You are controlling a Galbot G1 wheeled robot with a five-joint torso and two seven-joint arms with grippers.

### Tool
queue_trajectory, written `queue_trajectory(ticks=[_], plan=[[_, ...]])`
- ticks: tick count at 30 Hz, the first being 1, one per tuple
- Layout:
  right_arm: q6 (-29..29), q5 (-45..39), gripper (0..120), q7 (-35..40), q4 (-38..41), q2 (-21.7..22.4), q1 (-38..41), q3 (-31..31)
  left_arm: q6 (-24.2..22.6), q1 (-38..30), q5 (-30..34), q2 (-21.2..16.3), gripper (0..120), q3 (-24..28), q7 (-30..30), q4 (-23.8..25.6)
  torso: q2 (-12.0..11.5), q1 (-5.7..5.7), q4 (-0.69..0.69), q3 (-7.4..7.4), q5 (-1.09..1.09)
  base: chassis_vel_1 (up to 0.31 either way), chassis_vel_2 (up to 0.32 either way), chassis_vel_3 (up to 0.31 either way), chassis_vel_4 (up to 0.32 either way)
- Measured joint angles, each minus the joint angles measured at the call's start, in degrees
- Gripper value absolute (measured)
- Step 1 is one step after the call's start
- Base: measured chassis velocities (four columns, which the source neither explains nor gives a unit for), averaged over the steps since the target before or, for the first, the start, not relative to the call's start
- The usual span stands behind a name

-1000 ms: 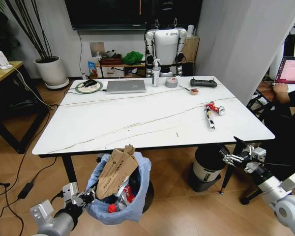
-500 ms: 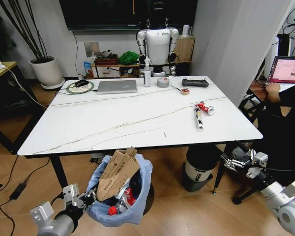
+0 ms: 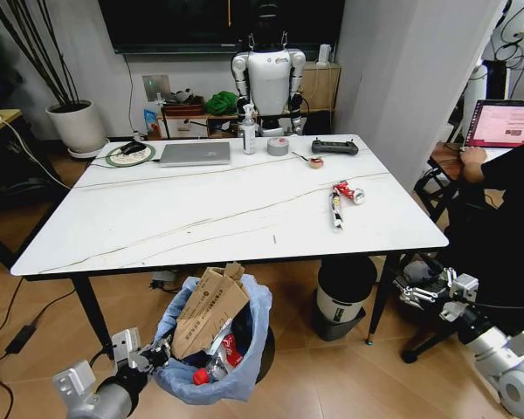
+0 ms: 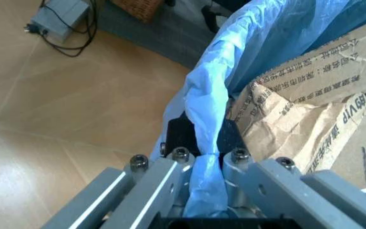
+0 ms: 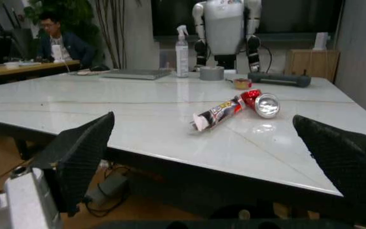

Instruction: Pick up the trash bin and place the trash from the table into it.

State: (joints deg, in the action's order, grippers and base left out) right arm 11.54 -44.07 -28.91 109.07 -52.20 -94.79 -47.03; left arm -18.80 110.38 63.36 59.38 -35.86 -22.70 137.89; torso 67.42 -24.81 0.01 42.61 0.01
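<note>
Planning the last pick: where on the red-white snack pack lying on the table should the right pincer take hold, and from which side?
Probably mid-length on the long snack pack, from above, jaws across its narrow width: it lies flat on the table, near the edge facing the open right pincer.

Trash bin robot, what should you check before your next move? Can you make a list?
1. Left gripper has the trash bin by its blue bag rim: ok, fingers are shut on it.
2. Bin has room: cannot tell, brown cardboard already sticks out the top.
3. Trash left on the table: ok to go for, a crushed red can and a snack pack lie near its right edge.
4. Right gripper is ready: ok, open and holding nothing, low beside the table.
5. Laptop and tape roll out of the way: ok, both sit at the far side.
</note>
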Motion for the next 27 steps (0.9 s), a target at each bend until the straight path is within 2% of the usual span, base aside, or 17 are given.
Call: queue_trajectory(ticks=[8,11,13,16,18,20,24,25,27], plan=[[0.1,1.4,100,1.3,0.1,0.4,0.5,0.0,0.0,-0.1,-0.2,0.2,0,0.1,0.0,0.1,0.0,0.0,0.0,0.0,-0.01,-0.125,-0.119,0.124,0.111],[-0.4,3.3,100,4.9,0.7,1.2,1.4,1.0,0.0,0.0,-0.2,0.3,0,0.1,0.0,0.1,0.0,0.0,-0.01,0.0,0.0,-0.081,-0.09,0.086,0.068],[-0.6,3.9,100,10.5,1.6,2.5,3.3,3.6,0.0,0.2,-0.3,0.4,0,-0.1,0.0,0.1,0.0,0.0,-0.02,0.0,0.02,-0.054,-0.065,0.025,0.046],[-2.2,1.7,100,20.2,1.8,5.9,10.0,10.7,0.1,0.9,-0.5,0.3,0,-0.7,0.0,0.1,0.0,0.0,0.01,0.0,0.0,0.0,0.0,0.0,0.0],[-3.2,0.0,100,22.6,1.7,7.1,12.0,12.7,0.1,1.2,-0.7,0.3,0,-0.8,0.1,0.1,0.0,0.0,0.01,0.01,0.0,0.0,0.0,0.0,0.0],[-6.1,-5.0,100,28.1,0.7,10.4,18.4,18.8,0.1,1.9,-1.2,0.2,0,-0.9,0.2,0.2,0.0,0.0,0.03,0.01,-0.02,0.0,0.0,0.0,0.0],[-9.7,-12.1,100,32.9,-2.2,14.7,33.2,32.4,0.1,2.5,-1.5,0.3,0,-1.1,0.3,0.5,0.0,0.0,0.01,0.01,-0.03,0.0,0.0,0.0,0.0],[-9.7,-12.1,100,32.9,-2.2,14.7,33.2,32.4,0.1,2.5,-1.5,0.3,0,-1.1,0.3,0.5,0.0,0.0,0.01,0.01,-0.03,0.0,0.0,0.0,0.0],[-11.4,-15.2,100,34.0,-4.2,15.3,40.7,39.5,0.1,2.8,-1.7,0.3,0,-1.2,0.3,0.5,0.0,-0.01,0.02,0.02,0.01,0.0,0.0,0.0,0.0]])
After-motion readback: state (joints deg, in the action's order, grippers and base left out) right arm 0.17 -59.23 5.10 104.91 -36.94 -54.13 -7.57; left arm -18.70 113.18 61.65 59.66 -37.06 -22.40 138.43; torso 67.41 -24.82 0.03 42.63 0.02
